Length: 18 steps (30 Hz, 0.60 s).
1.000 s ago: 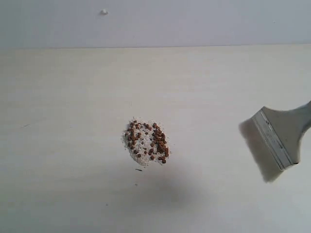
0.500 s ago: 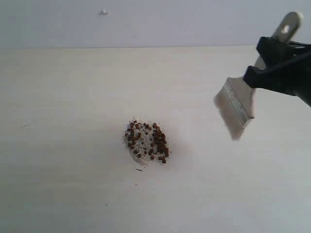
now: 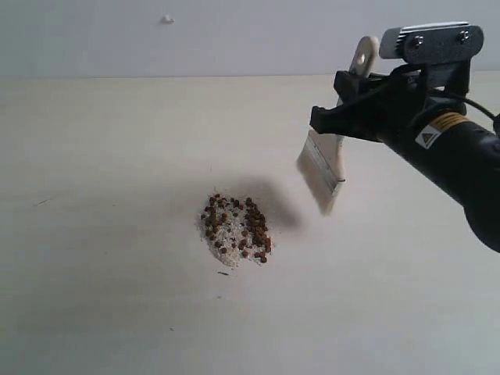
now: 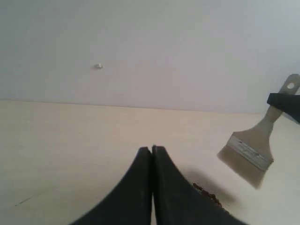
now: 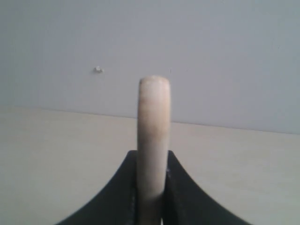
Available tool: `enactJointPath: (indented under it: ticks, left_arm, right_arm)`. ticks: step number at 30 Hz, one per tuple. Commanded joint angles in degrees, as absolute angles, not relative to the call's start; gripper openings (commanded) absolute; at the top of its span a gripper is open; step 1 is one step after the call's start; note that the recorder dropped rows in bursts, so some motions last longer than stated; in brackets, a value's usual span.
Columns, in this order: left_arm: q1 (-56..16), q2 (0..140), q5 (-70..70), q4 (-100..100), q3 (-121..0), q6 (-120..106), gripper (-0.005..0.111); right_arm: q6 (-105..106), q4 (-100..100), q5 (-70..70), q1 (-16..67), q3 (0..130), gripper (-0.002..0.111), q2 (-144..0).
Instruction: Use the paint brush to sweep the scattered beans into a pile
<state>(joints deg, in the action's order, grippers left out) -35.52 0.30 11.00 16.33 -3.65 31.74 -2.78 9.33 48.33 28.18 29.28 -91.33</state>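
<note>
The reddish-brown beans [image 3: 237, 228] lie in a compact cluster among pale crumbs near the table's middle; a few of the beans [image 4: 208, 193] peek out beside my left gripper's finger. My right gripper [image 3: 349, 109] is shut on the cream handle of the paint brush [image 3: 324, 170], which hangs in the air up and to the right of the cluster, bristles pointing down, not touching the table. In the right wrist view the paint brush [image 5: 153, 126] handle stands between the right gripper [image 5: 153, 154] fingers. The paint brush [image 4: 248, 157] also shows in the left wrist view. My left gripper [image 4: 152, 149] is shut on nothing.
The pale wooden table [image 3: 101, 156] runs back to a light grey wall carrying a small white speck [image 3: 166, 19]. The brush's shadow [image 3: 266, 199] falls on the table just beside the cluster. A tiny dark fleck [image 3: 223, 273] lies just in front of the cluster.
The right arm has carried the brush down and leftward from the right edge toward the beans, turning it more upright. The bean cluster has not moved.
</note>
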Motion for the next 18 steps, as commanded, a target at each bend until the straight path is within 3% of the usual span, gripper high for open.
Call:
enactJointPath:
  ticks: [1, 18]
  left_arm:
    - [-35.3, 0.0, 10.8, 16.3, -3.3, 31.7, 0.000]
    - [-35.3, 0.0, 10.8, 16.3, -3.3, 31.7, 0.000]
  right_arm:
    - [-7.0, 6.0, 55.1, 28.0, 29.8, 0.000, -95.6]
    - [-16.3, -2.9, 58.5, 28.0, 33.8, 0.000, -106.7]
